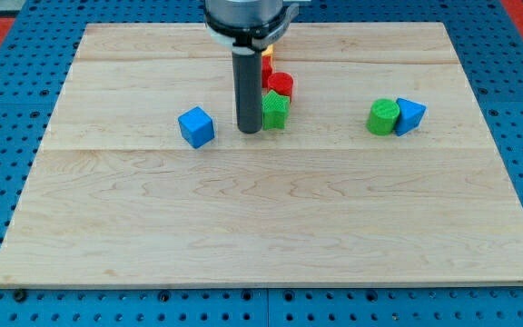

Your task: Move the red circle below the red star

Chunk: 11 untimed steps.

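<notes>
My tip (249, 130) rests on the board just left of a green star block (275, 109), close to touching it. The red circle (281, 85) sits directly above the green star, touching it. A second red block (266, 67), likely the red star, lies above the circle, mostly hidden behind the rod. A bit of a yellow block (267, 52) shows above that, its shape hidden.
A blue cube (196, 126) lies left of my tip. A green cylinder (383, 117) and a blue triangular block (409, 115) sit together at the view's right. The wooden board (261, 227) lies on a blue pegboard.
</notes>
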Motion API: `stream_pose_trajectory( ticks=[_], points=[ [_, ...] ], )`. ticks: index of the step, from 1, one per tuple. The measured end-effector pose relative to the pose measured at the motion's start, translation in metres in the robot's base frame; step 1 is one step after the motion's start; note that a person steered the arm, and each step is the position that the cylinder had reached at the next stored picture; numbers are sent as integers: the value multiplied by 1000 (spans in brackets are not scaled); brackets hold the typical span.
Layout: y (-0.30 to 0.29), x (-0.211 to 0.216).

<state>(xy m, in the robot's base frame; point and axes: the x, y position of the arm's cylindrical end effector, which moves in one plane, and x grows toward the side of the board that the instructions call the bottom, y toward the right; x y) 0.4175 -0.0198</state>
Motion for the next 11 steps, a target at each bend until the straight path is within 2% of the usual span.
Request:
stream_pose_trajectory(
  ticks=[1,2,3,4,5,9,11],
  points=[
    [29,6],
    [117,-2],
    [129,-34],
    [117,-71],
    [111,-80],
    [37,-79],
    [88,-70]
  ],
)
